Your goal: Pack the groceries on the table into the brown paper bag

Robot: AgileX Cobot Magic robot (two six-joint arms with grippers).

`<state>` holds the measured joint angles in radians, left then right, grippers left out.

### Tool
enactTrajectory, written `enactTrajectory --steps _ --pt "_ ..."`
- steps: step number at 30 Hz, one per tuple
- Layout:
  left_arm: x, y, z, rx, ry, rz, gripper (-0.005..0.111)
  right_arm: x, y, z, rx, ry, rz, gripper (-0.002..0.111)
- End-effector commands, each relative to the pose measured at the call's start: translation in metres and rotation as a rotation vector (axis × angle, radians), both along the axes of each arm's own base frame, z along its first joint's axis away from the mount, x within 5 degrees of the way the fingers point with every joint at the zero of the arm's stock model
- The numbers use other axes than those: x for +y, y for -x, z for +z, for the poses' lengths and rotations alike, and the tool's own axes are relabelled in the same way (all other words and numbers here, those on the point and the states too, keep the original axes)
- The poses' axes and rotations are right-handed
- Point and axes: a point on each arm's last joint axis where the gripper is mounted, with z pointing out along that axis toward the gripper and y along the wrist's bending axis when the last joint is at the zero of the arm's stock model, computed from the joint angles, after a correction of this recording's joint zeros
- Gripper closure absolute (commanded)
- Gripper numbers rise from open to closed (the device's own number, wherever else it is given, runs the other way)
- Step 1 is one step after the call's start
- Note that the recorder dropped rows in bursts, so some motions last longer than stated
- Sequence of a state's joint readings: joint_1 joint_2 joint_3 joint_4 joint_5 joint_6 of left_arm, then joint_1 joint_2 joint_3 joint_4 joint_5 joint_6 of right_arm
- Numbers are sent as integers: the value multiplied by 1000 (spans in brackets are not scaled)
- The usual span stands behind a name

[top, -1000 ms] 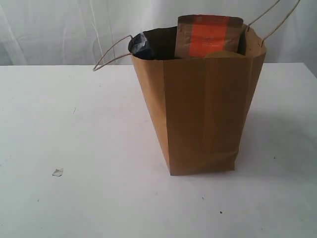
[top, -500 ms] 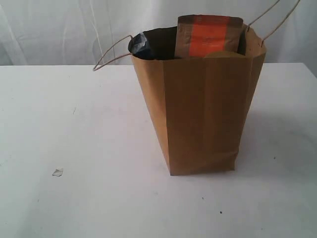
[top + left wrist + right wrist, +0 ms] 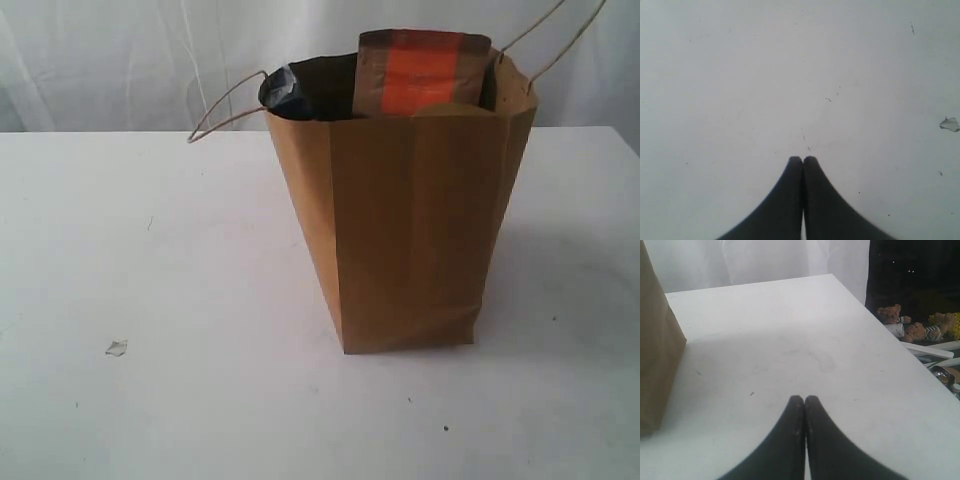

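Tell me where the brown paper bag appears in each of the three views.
Exterior view: the brown paper bag stands right of centre, upright on the table.
Left wrist view: not in it; only table and a white crumb show.
Right wrist view: one wall of the bag only, cut off by the frame's edge.
Shared landmark: the white table; the crumb also shows in the exterior view.
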<state>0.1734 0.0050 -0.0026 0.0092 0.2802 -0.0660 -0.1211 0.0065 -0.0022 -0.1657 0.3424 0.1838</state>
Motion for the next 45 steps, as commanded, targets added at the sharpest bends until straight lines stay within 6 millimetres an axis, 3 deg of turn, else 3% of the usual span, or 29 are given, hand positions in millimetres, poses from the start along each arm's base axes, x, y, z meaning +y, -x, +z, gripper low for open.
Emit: enactTrajectory --steps 1,45 --pt "0 1 -2 19 5 3 107 0 0 0 -5 4 0 108" --pt "-1 3 -6 64 11 -1 107 0 0 0 -5 4 0 108"
